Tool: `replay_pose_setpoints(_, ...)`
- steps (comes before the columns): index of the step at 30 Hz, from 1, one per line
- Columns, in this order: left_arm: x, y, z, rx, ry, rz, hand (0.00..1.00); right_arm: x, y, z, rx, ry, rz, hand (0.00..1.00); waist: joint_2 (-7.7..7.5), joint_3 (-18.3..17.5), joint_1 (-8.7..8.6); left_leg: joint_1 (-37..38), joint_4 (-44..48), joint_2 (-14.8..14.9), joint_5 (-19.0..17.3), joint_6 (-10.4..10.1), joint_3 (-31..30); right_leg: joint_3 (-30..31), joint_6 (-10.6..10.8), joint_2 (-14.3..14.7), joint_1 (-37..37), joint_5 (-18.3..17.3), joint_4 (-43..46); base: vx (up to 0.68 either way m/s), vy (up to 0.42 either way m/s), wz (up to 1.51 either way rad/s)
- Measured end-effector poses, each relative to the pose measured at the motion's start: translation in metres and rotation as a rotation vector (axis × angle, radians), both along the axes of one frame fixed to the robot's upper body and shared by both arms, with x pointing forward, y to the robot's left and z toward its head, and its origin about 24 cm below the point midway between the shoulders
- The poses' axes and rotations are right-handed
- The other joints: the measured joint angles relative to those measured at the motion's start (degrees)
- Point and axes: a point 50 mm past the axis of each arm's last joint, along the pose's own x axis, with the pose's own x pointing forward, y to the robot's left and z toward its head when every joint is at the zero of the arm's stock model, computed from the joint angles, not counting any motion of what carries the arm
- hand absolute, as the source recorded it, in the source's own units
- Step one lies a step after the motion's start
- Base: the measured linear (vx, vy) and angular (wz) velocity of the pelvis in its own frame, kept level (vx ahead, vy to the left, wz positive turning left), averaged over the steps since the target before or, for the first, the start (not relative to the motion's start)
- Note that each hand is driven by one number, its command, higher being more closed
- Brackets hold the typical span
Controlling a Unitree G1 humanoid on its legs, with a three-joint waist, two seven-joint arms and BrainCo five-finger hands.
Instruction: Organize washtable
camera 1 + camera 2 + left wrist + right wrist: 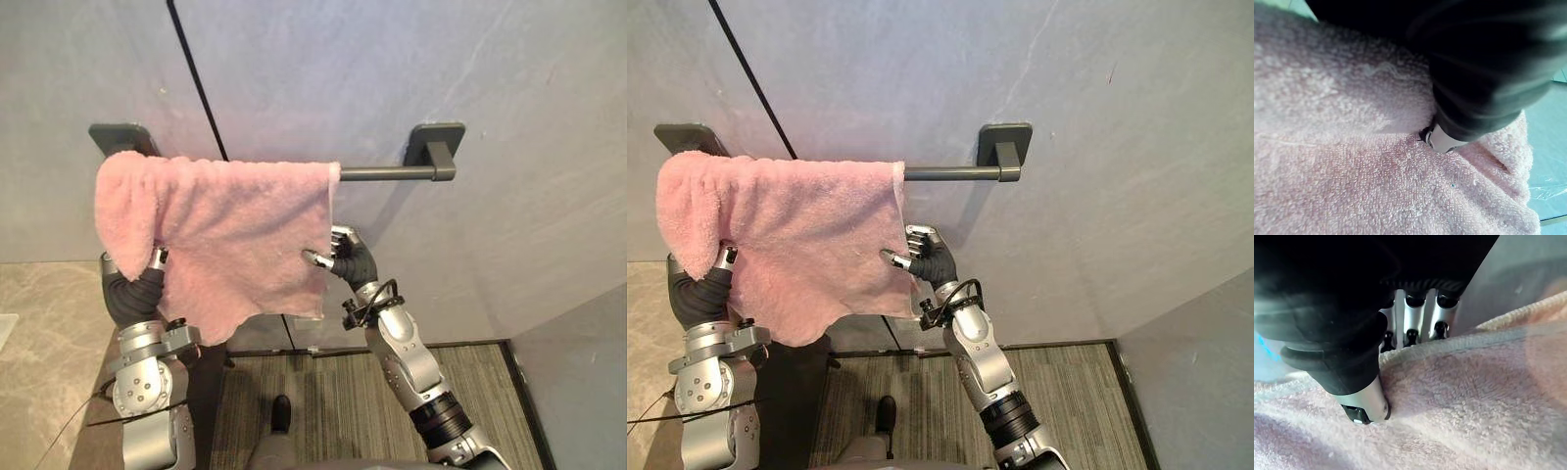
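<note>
Pink towel [225, 235] hangs over the left part of a dark grey bar [387, 173]. It is bunched at its left end and drapes unevenly, with the lower hem slanting. The bar's right stretch is bare up to its bracket [434, 145].

Right hand [348, 257] is closing on the towel's right edge partway down. In the right wrist view the thumb [1364, 404] presses the front of the cloth and the fingers [1413, 335] curl behind the hem.

Left hand [155, 259] is tucked under the towel's lower left, covered by cloth. It grips the cloth.

Bar is mounted on a grey wall [490, 98]. Striped carpet [333, 401] lies below.
</note>
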Motion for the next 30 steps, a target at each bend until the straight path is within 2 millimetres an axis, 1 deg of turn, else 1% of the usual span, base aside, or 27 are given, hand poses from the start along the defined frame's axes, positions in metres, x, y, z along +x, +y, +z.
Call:
replay_pose_setpoints(7, 0.005, -0.002, -0.001, 0.003, 0.003, -0.015, 1.00, 0.005, -0.013, 0.001, 0.001, -0.005, -0.056, 1.00, -0.03, 0.4, -0.15, 0.0, 0.0, 0.0, 0.3, 0.1, 0.0, 0.1, 0.0, 0.0, 0.0, 0.0, 0.0, -0.01, -0.001, 0.00)
replay_pose_setpoints(13, 0.010, -0.010, 0.003, 0.026, -0.007, -0.075, 1.00, 0.010, -0.033, 0.005, -0.041, -0.044, -0.113, 1.00, -0.12, 0.4, -0.26, 0.3, 0.0, 0.0, 0.8, -0.2, 0.0, 0.2, 0.0, 0.0, 0.1, 0.0, 0.2, -0.01, 0.000, 0.00)
replay_pose_setpoints(15, 0.014, -0.016, 0.006, 0.045, -0.019, -0.119, 1.00, 0.011, -0.042, 0.006, -0.050, -0.051, -0.153, 1.00, -0.17, 0.5, -0.36, 0.4, 0.0, 0.0, 0.9, -0.2, 0.1, 0.4, 0.0, 0.0, 0.0, 0.0, 0.3, -0.02, 0.000, -0.01)
replay_pose_setpoints(17, 0.016, -0.019, 0.008, 0.051, -0.029, -0.135, 1.00, 0.012, -0.046, 0.006, -0.063, -0.056, -0.173, 1.00, -0.27, 0.5, -0.57, 0.4, 0.0, 0.0, 0.9, -0.2, 0.1, 0.5, 0.0, 0.0, 0.0, 0.0, 0.4, 0.00, 0.000, 0.00)
replay_pose_setpoints(18, 0.017, -0.020, 0.009, 0.055, -0.029, -0.141, 1.00, 0.012, -0.047, 0.007, -0.063, -0.057, -0.179, 1.00, -0.34, 0.6, -0.84, 0.5, 0.0, 0.0, 0.8, -0.2, 0.2, 0.7, 0.1, -0.1, -0.1, -0.1, 0.5, 0.00, 0.000, 0.00)
replay_pose_setpoints(19, 0.017, -0.020, 0.009, 0.066, -0.026, -0.143, 1.00, 0.013, -0.048, 0.007, -0.067, -0.061, -0.186, 1.00, -0.42, 0.6, -1.47, 0.5, 0.0, 0.0, 0.8, -0.2, 0.3, 0.7, 0.1, -0.1, -0.1, -0.1, 0.6, 0.00, 0.000, 0.00)
replay_pose_setpoints(21, 0.017, -0.021, 0.009, 0.079, -0.024, -0.142, 1.00, 0.011, -0.051, 0.010, -0.072, -0.076, -0.199, 1.00, -0.50, 0.7, -1.68, 0.5, 0.0, 0.1, 0.8, -0.2, 0.5, 1.0, 0.1, -0.1, -0.3, -0.1, 0.7, 0.00, 0.000, -0.05)
replay_pose_setpoints(25, 0.018, -0.027, 0.010, 0.083, -0.029, -0.166, 1.00, 0.010, -0.058, 0.014, -0.068, -0.093, -0.232, 1.00, -0.51, 0.7, -1.65, 0.5, 0.0, 0.1, 0.8, -0.2, 1.2, 1.5, 0.1, -0.2, -0.6, -0.1, 0.8, -0.01, -0.001, -0.05)
replay_pose_setpoints(30, 0.016, -0.028, 0.016, 0.091, -0.053, -0.168, 1.00, 0.004, -0.058, 0.010, -0.056, -0.083, -0.229, 1.00, -0.54, 0.6, -1.76, 0.9, 0.0, 0.1, 0.8, -0.2, 1.6, 1.8, 0.1, -0.3, -0.4, -0.1, 0.7, 0.01, -0.005, -0.04)
